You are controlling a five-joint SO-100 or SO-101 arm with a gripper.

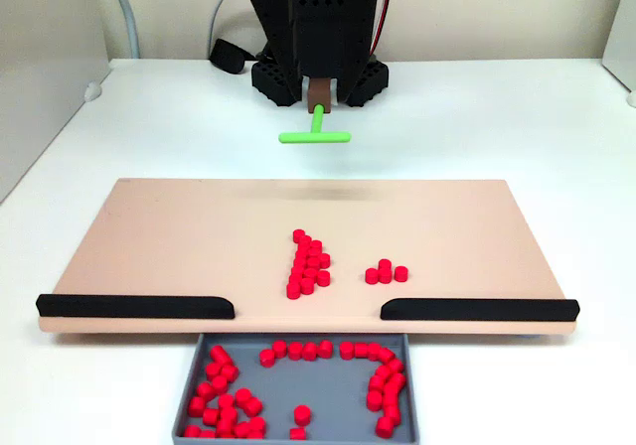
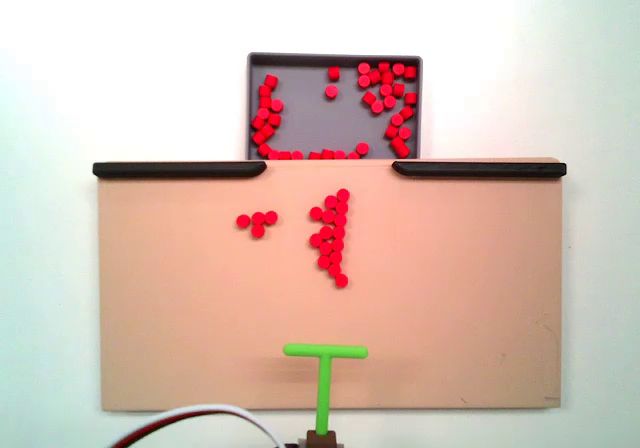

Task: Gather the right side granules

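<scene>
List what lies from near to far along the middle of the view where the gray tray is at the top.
Green T-shaped tool → larger group of red pellets on the tan board → gray tray holding more red pellets.

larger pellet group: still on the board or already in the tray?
On the board. The larger pellet group lies in an elongated cluster on the tan board, short of the gap to the grey tray.

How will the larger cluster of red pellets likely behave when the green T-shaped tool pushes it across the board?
The larger pellet cluster is loose short cylinders, so it probably spreads or sheds strays rather than moving as one. The board looks smooth, so they likely slide easily. Some may tip and roll past the green T-shaped tool.
</scene>
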